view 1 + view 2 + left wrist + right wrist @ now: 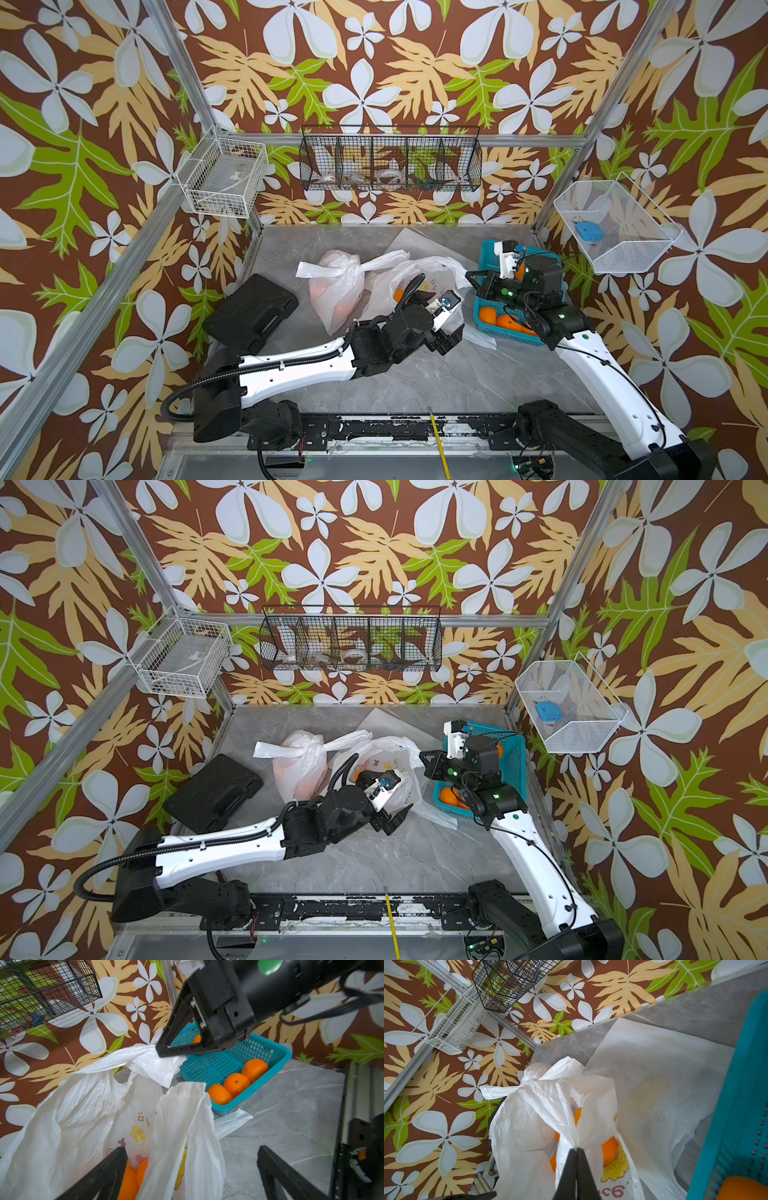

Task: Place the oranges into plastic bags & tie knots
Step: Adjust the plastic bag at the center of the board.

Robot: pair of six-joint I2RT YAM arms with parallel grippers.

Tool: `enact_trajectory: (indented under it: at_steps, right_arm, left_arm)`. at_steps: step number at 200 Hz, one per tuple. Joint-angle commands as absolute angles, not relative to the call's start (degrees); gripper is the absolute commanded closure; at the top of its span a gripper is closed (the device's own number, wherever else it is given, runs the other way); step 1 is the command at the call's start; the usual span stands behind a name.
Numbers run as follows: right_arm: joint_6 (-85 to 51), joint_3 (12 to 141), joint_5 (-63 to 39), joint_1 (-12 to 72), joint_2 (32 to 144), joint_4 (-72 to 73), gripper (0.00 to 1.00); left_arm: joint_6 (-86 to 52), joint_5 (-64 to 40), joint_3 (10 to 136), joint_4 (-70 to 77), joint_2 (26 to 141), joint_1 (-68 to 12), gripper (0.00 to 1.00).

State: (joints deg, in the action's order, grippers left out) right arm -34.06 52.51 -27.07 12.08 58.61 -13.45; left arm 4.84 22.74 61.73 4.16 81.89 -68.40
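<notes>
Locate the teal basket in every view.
In a top view: teal basket right of centre.
In a top view: teal basket, same place.
Left wrist: centre, holding oranges.
Right wrist: right edge.
Shared landmark: black wire basket on the wall.

The left arm [299,368] and the right arm [598,365] were glossy white shells with dark screw holes, joined by black motor housings. A black corrugated cable hose [176,395] ran along the left one. Green lights [505,292] glowed on the right wrist. The left gripper [192,1148] and the right gripper [576,1150] had matte black triangular fingers.
</notes>
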Motion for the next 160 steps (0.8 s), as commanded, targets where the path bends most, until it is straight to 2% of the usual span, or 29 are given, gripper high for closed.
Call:
enact_trajectory:
  at_steps: [1,13,32,38,44,99,129,146,160]
  right_arm:
    - [-34.27,52.56,-27.29,12.14,58.58,-11.95,1.00]
    - [-34.34,52.64,-27.42,12.13,58.61,-11.78,1.00]
    - [-34.36,53.27,-28.01,12.13,58.47,-11.73,1.00]
    - [-34.24,53.89,-28.19,12.13,58.37,-11.93,1.00]
    - [-34.03,54.53,-28.36,12.13,58.23,-12.32,1.00]
    - [-34.36,64.05,-28.16,12.04,56.53,-14.36,1.00]
    - [-34.72,70.46,-26.28,12.04,56.25,-14.74,1.00]
    - [-34.79,72.64,-25.09,11.96,56.47,-14.64,1.00]
    - [-35.00,73.18,-24.87,11.97,56.51,-13.85,1.00]
  left_arm:
    - [8.86,32.34,64.02,4.03,85.25,-70.26,0.07]
    - [11.26,37.24,65.28,3.98,87.45,-71.45,0.22]
    - [11.95,40.14,67.04,2.96,88.48,-71.81,0.80]
    - [12.10,40.23,66.84,2.98,87.79,-71.86,0.92]
    - [12.32,40.32,66.36,3.40,86.62,-71.81,1.00]
    - [18.07,36.43,63.18,4.33,66.14,-69.94,1.00]
    - [15.62,24.81,64.49,2.30,54.76,-60.68,1.00]
    - [14.79,20.42,65.73,1.39,52.60,-55.63,1.00]
    - [11.37,12.94,65.79,1.54,52.26,-49.63,1.00]
